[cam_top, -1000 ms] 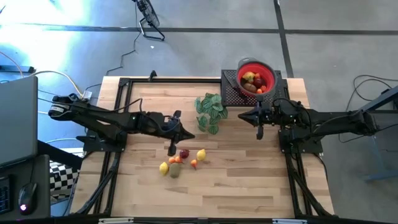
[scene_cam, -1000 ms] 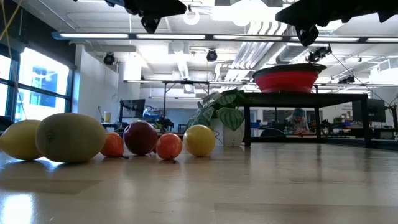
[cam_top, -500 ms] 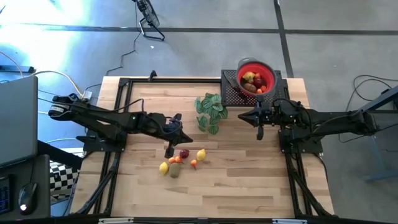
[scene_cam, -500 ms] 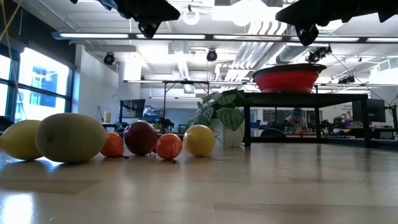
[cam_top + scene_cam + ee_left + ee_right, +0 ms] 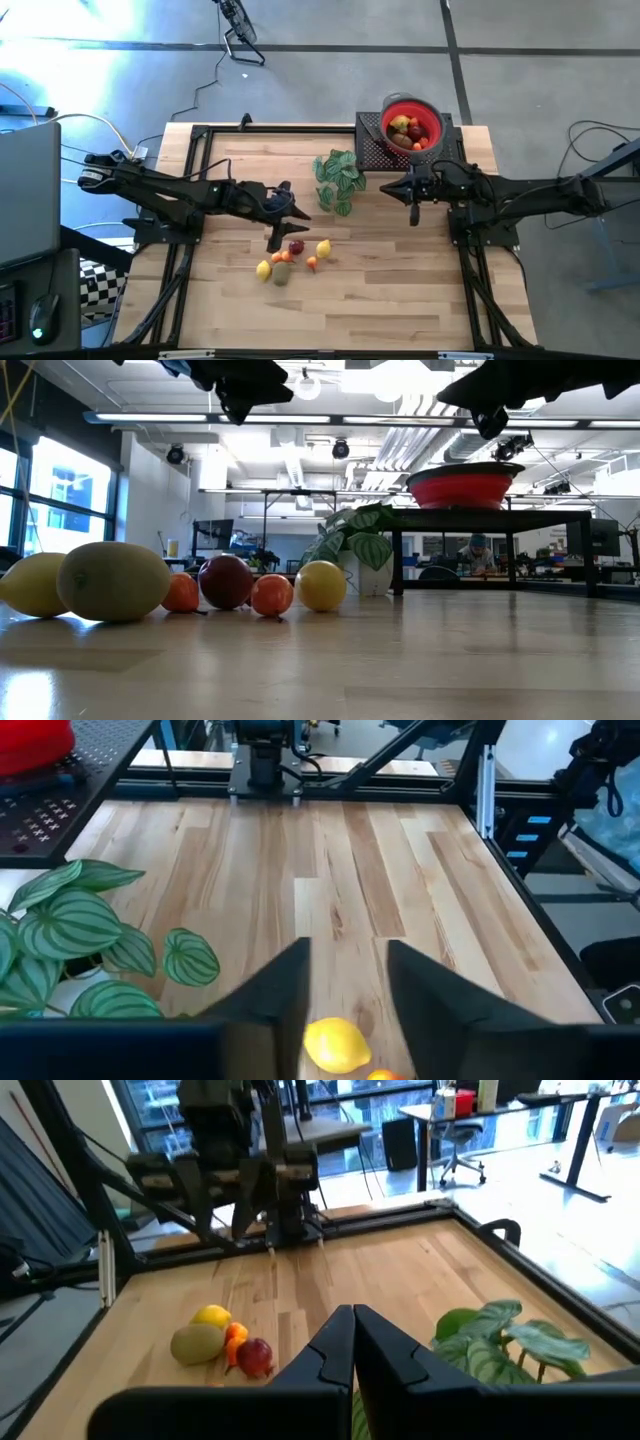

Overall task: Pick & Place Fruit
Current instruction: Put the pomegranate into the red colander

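Your left gripper [image 5: 345, 995] has its fingers [image 5: 283, 988] part open w/ nothing between them, hanging above the table [image 5: 400, 290]. Just past the tips lies a yellow lemon [image 5: 337, 1046], w/ the loose fruit [image 5: 290, 258] grouped around it. Your right gripper [image 5: 353, 1342] has its fingers pressed together, empty, near the leafy plant [image 5: 338, 178]. Behind it the red bowl [image 5: 410, 122] holds more fruit.

You see a light wooden table [image 5: 390, 290] on grey concrete floor [image 5: 300, 80] — behind the table, tall windows [image 5: 60, 495] at one side, ceiling strip lights [image 5: 330, 418], desks and office chairs [image 5: 455, 1150] beyond.
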Tool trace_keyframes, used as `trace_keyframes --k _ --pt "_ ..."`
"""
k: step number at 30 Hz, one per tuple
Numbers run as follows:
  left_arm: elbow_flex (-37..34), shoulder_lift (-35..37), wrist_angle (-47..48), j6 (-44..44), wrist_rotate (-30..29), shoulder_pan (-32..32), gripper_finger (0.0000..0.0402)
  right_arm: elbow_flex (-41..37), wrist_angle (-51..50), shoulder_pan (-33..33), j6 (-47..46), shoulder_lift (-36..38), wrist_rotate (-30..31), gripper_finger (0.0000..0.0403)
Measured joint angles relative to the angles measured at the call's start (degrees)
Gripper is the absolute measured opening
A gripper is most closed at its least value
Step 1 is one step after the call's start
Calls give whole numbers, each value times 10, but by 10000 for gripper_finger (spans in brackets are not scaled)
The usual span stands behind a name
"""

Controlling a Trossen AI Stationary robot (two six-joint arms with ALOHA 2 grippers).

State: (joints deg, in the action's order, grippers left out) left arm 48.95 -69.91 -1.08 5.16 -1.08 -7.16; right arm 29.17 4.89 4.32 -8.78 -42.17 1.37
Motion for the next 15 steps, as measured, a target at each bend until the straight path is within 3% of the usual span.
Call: trace_keyframes --k 8,15 --pt "0 0 0 12 14 0 250 0 1 0 0 -21 0 2" --pt "0 0 6 18 91 0 285 0 6 0 0 -19 0 2"
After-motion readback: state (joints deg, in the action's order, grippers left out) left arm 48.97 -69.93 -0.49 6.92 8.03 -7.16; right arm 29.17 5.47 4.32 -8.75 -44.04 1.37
